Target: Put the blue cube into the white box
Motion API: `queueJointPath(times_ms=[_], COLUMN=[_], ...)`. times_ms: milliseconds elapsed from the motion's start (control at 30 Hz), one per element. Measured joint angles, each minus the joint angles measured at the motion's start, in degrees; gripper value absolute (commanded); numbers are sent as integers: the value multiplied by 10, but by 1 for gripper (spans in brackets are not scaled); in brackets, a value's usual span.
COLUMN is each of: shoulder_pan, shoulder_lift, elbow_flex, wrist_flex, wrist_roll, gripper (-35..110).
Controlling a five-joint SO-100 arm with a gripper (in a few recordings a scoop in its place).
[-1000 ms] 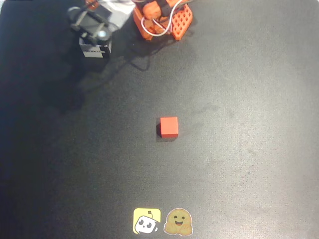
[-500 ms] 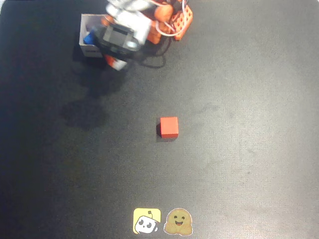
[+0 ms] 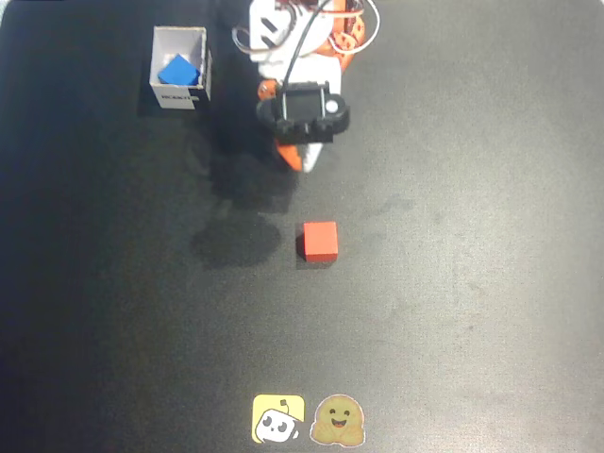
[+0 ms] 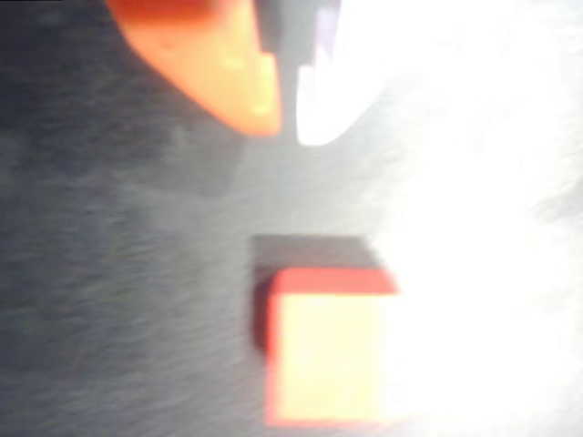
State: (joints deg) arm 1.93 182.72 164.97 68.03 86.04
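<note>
Cubes: two; one blue cube (image 3: 177, 71) inside the white box (image 3: 160, 47), well apart from the fingers; one red cube (image 3: 321, 240) on the table, just ahead of the fingertips; boxes: one; stickers: two, one yellow sticker (image 3: 277, 418), one brown sticker (image 3: 338, 420)

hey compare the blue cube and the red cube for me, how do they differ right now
Colour: the blue cube is bright blue, the red cube is red.
Place: the blue cube lies inside the white box near the top left of the overhead view; the red cube sits on the bare black table near the middle.
Pose: the blue cube looks turned diagonally to the box walls; the red cube sits square to the picture edges.
Both look about the same size.
</note>
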Motion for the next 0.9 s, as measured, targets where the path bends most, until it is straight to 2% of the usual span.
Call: queueJointPath(times_ms=[233, 400, 900], shoulder_pan=[-4, -2, 27], shoulder_lift=[2, 1, 0], elbow_flex=[44, 44, 46], wrist_flex=[9, 70, 89], wrist_roll=[18, 64, 55], gripper=[0, 0, 0])
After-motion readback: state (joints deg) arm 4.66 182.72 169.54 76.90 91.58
